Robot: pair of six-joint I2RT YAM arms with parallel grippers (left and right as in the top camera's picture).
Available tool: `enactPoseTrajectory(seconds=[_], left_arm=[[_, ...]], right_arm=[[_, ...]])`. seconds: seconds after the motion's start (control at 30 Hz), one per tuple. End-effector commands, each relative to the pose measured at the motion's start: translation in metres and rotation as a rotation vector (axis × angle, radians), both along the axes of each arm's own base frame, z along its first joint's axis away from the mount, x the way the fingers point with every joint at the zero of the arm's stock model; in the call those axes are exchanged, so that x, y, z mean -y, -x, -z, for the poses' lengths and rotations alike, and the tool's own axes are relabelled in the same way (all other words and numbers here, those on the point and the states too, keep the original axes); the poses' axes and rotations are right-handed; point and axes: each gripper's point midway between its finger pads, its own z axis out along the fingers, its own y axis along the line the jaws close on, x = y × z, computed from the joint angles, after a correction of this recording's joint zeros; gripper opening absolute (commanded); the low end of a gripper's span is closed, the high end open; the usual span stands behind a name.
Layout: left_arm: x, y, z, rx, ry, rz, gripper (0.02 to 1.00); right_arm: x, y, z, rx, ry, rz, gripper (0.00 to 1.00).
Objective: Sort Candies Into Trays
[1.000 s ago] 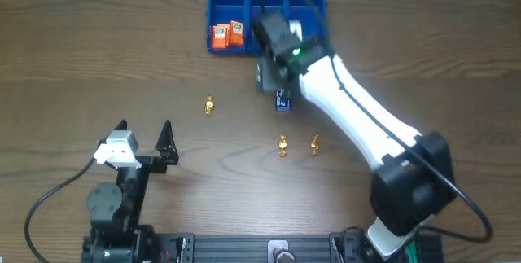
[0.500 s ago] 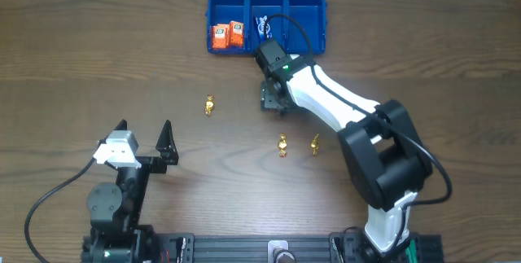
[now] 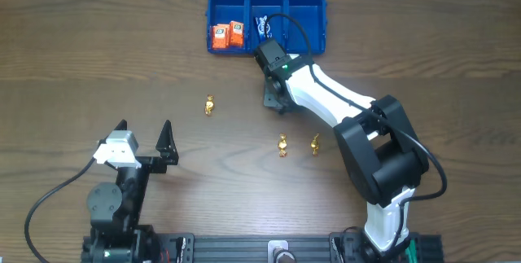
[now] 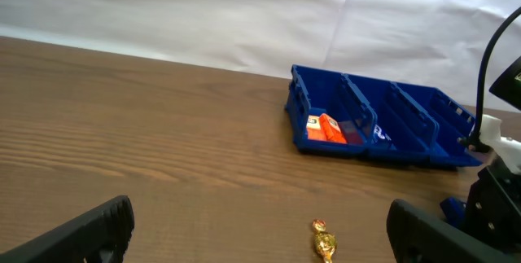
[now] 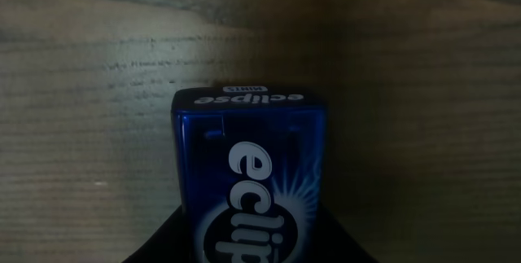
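A blue mint box [image 5: 252, 173] lies on the wooden table, just in front of the blue three-compartment tray [image 3: 317, 20]. My right gripper [image 3: 275, 98] is down on the box, and its dark fingers [image 5: 163, 251] press against the box's two sides. Two orange candies [image 3: 227, 35] lie in the tray's left compartment and a blue-white candy [image 3: 263, 26] in the middle one. Three gold-wrapped candies [image 3: 209, 105] [image 3: 282, 145] [image 3: 314, 143] lie loose on the table. My left gripper [image 3: 143, 133] stands open near its base, holding nothing, with a gold candy [image 4: 323, 238] ahead of it.
The tray [image 4: 423, 124] stands at the far middle of the table, its right compartment bare. The right arm [image 3: 342, 104] stretches diagonally across the centre right. A white backdrop [image 4: 203, 10] hangs behind the table's far edge.
The right gripper came down from above the tray's front edge onto the mint box, covering it in the top view, and its fingers closed a lot, onto the box. The left arm stayed still.
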Motion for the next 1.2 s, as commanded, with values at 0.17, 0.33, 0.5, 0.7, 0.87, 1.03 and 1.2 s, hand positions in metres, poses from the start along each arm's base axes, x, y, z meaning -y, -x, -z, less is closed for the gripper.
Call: enactPoseTrajectory(seconds=[0.17,0.33,0.5,0.7,0.87,1.03,1.2], left_arm=[[0.002,0.001,0.017,-0.043,-0.016,0.015,0.998],[0.002,0.001,0.017,-0.043,-0.016,0.015,0.996],[0.002,0.001,0.017,-0.043,-0.016,0.015,0.998],[0.002,0.001,0.017,-0.043,-0.016,0.015,0.998],[0.002,0.001,0.017,-0.043,-0.016,0.015,0.998],[0.002,0.001,0.017,-0.043,-0.016,0.015,0.996],[0.002,0.001,0.017,-0.043,-0.016,0.015,0.998]], right_arm=[[-0.007,0.002,-0.004,0.006,-0.01,-0.012,0.141],[-0.017,-0.001,-0.038,0.079,-0.054,-0.03,0.134],[-0.018,-0.009,-0.093,0.216,-0.061,-0.032,0.137],[-0.016,-0.055,-0.189,0.393,-0.014,-0.06,0.137],[-0.021,-0.105,-0.23,0.452,0.011,-0.071,0.137],[-0.032,-0.155,-0.206,0.458,0.028,-0.053,0.145],[-0.029,-0.179,-0.153,0.407,0.04,-0.001,0.183]])
